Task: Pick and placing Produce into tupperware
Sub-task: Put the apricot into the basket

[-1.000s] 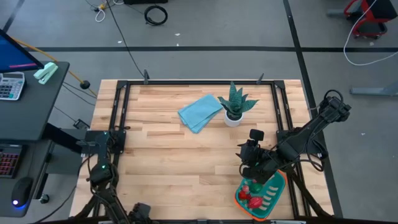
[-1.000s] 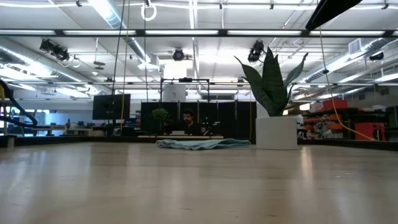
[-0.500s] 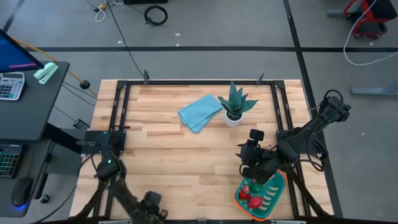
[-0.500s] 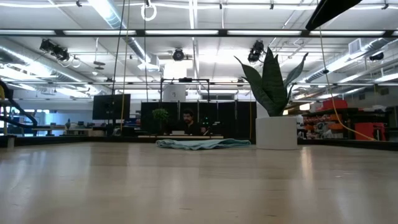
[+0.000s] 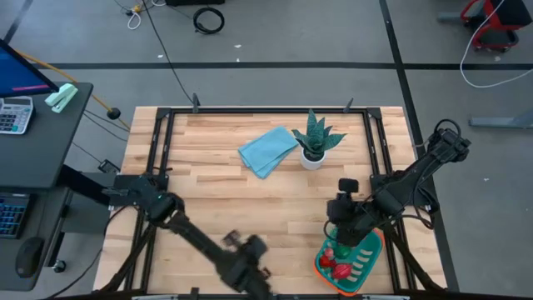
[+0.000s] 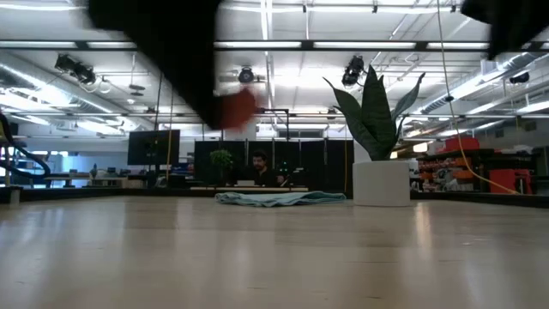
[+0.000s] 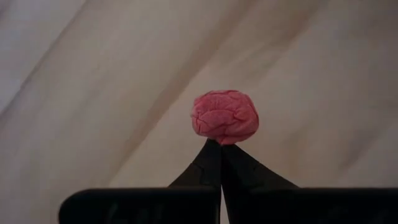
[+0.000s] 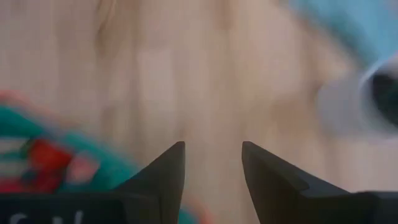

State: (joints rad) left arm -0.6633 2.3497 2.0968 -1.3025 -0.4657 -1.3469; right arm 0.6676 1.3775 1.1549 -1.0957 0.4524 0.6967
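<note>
Cloth (image 5: 268, 150) and potted plant (image 5: 316, 137) lie apparently well apart from tupperware (image 5: 360, 260).

Open lab hall, ceiling strip lights (image 6: 266, 45), monitors (image 6: 153, 146)

Bright ceiling strip lights (image 6: 257, 45) lit the scene evenly. Motion blur smeared the dark left arm (image 5: 200, 242) overhead and the whole right wrist view.
</note>
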